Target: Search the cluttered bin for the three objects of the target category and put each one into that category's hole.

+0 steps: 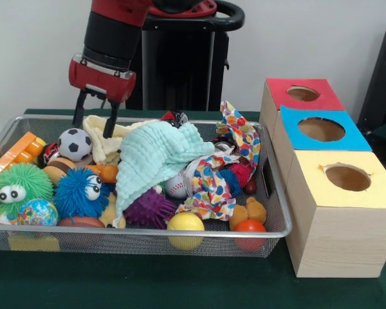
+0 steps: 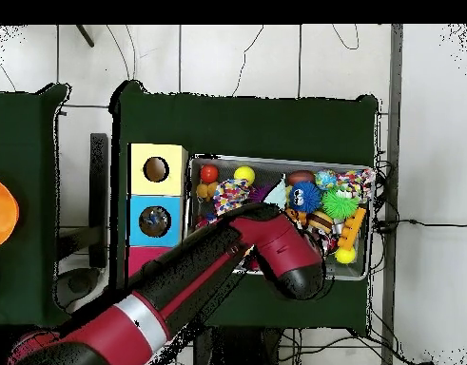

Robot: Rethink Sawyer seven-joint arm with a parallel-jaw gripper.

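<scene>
Tool (image 1: 95,118) spread over bin (image 1: 270,212); three boxes (image 1: 338,212); two cloths (image 1: 157,158).

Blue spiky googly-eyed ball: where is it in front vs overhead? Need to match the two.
Front view: blue spiky ball sits low in the bin's left half, right of the green spiky ball.
Overhead view: blue spiky ball lies near the bin's top edge, right of centre, left of the green spiky ball.
Shared landmark: the yellow box, on the opposite side of the bin in each view.
</scene>
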